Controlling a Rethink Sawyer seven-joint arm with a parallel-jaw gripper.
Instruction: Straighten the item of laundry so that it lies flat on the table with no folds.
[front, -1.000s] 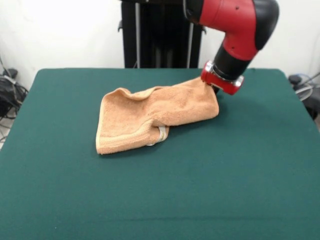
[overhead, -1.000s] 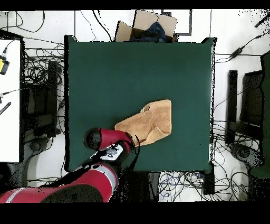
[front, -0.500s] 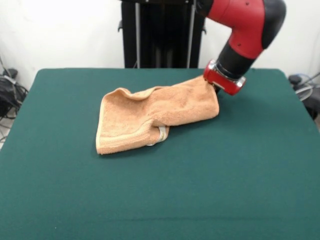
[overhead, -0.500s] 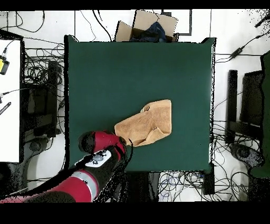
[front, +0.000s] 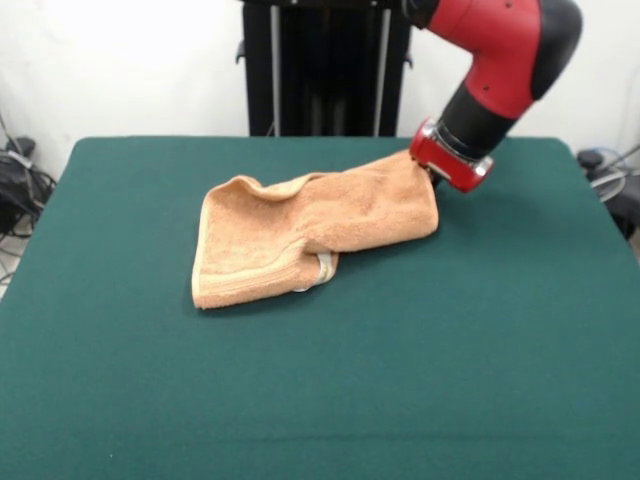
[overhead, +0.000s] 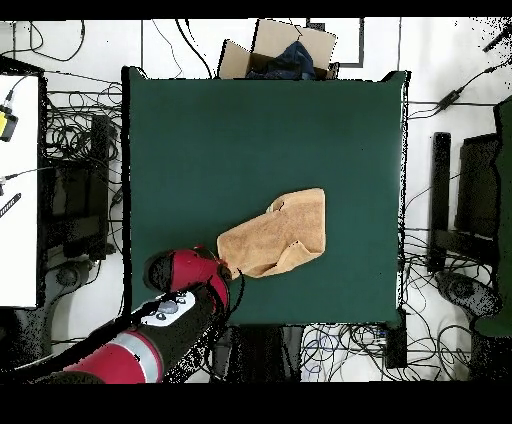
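The item of laundry (front: 300, 225), a peach-orange towel, lies rumpled in the middle of the green table (front: 450, 350), with one edge folded under and a pale hem loop (front: 323, 268) at its front. Its far right corner rises to my gripper (front: 431, 176), which is shut on that corner under the red wrist. From overhead, the item of laundry (overhead: 280, 235) stretches to a point at the gripper (overhead: 229, 271) near the table (overhead: 250, 130) edge by the base.
A cardboard box (overhead: 275, 50) with dark cloth sits beyond the table's far edge. Cables and dark equipment (overhead: 75, 180) line both sides of the table on the floor.
The arm has turned slightly, but the held corner has barely moved, and that end of the towel keeps its shape. The rest of the towel stays put.
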